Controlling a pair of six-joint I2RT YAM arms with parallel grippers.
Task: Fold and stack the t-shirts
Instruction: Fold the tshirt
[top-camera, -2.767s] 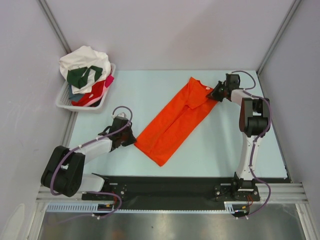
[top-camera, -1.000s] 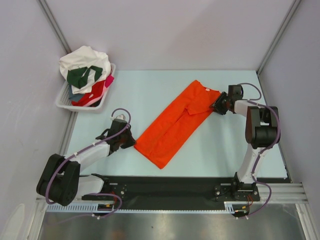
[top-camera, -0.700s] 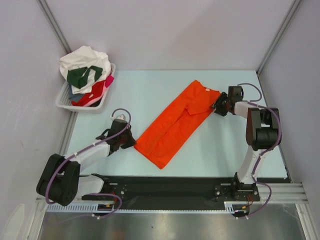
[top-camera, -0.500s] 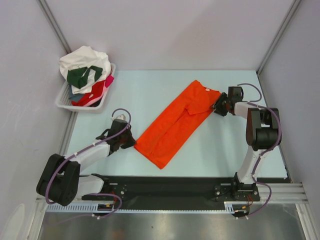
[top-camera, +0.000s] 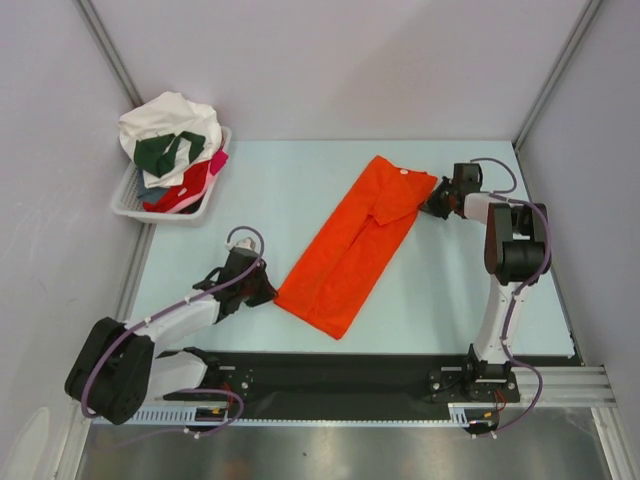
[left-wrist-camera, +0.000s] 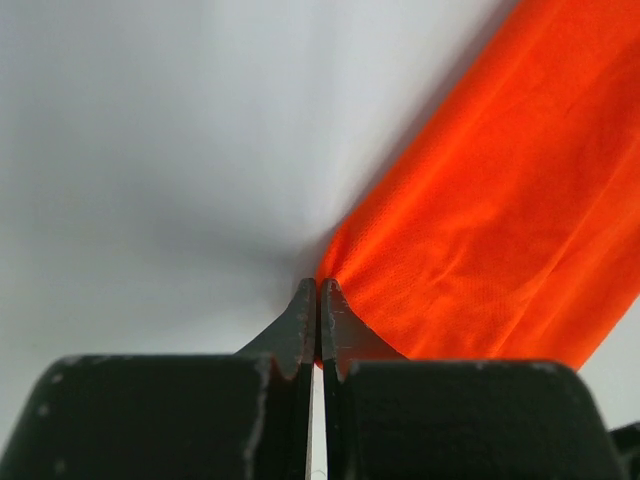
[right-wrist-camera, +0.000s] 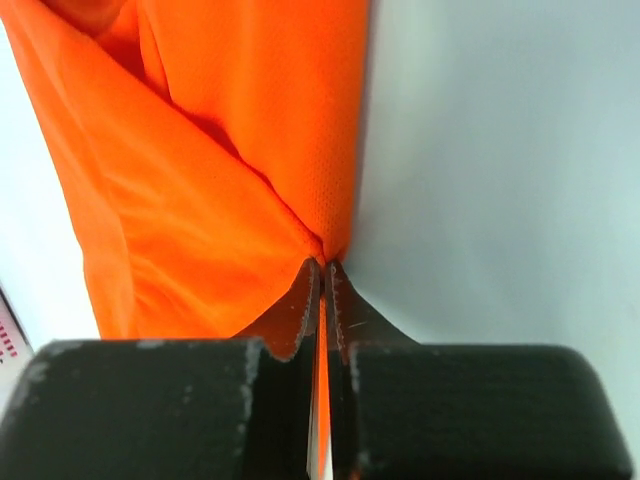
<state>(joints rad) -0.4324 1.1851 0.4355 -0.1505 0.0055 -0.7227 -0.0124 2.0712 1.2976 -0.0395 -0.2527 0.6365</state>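
A bright orange t-shirt (top-camera: 358, 244) lies folded into a long strip, running diagonally across the pale table. My left gripper (top-camera: 268, 293) is shut on its near left corner; in the left wrist view the orange t-shirt (left-wrist-camera: 500, 210) bunches into the pinched jaws of the left gripper (left-wrist-camera: 318, 284). My right gripper (top-camera: 432, 203) is shut on the far right corner by the collar end. The right wrist view has the orange t-shirt (right-wrist-camera: 220, 170) gathered into the closed tips of the right gripper (right-wrist-camera: 322, 264). More t-shirts (top-camera: 170, 135), white, dark green, red and pink, are heaped in the basket.
A white slatted basket (top-camera: 135, 207) stands at the table's far left corner, piled high. Grey walls with metal posts close in the back and sides. The black rail (top-camera: 330, 372) with both arm bases runs along the near edge.
The right gripper has shut on the shirt's far corner. Both arms shifted and the orange strip has swung to stand steeper, its near end moved right and towards the rail.
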